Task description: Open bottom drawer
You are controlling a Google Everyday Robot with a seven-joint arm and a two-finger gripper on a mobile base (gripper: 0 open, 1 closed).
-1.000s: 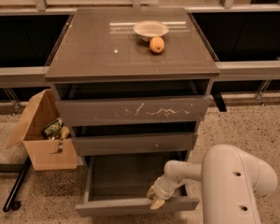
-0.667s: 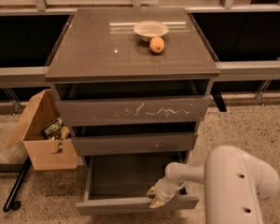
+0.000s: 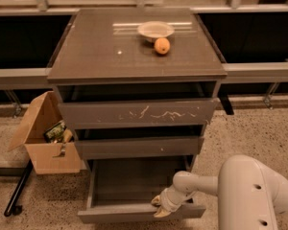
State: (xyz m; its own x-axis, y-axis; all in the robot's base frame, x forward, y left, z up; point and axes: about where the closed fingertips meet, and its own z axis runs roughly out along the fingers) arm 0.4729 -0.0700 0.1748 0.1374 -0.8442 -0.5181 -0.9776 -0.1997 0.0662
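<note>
Staying put — hand (image 3: 160, 207) at bottom drawer (image 3: 116, 215) front

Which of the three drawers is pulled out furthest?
The bottom drawer: plain front, the only one with its interior exposed. Gripper at its front edge.

The pincer (image 3: 159, 207) sits at the bottom drawer (image 3: 129, 183) lip; interior free from above, middle drawer (image 3: 139, 147) overhanging its rear

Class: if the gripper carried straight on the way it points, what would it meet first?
Probably the front of the bottom drawer; the gripper sits at its top edge, pointing into it; depth is unclear.
</note>
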